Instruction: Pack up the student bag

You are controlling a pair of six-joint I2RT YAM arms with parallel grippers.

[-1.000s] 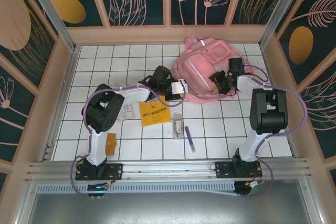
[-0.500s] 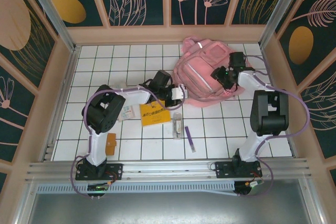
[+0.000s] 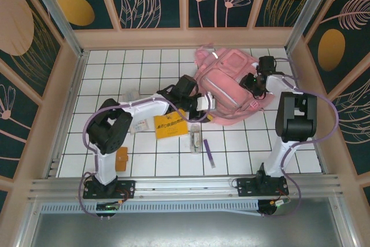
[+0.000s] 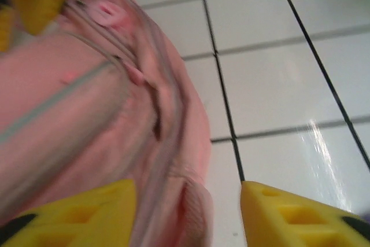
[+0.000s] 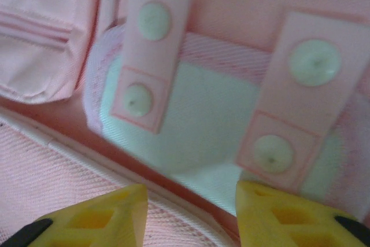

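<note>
Broadly, the white tiled table carries everything, and the large soft pink fabric backpack lies on it at the upper right of the top view, front pockets and white reflective strips facing up. What the backpack holds is hidden, and no opening can be made out. The left gripper sits at the backpack's lower left edge. In the left wrist view its yellow fingers stand apart, with the backpack's rounded seam and a zip line between and beyond them, nothing pinched. The right gripper hovers over the backpack's right side. Its yellow fingers are likewise apart, above a pale patch crossed by two pink snap tabs. A flat yellow packet lies at centre, beside the left arm. Just right of it sits a small clear plastic case, its contents too small to tell. A thin purple pen lies below that, and a small orange block rests at lower left.
</note>
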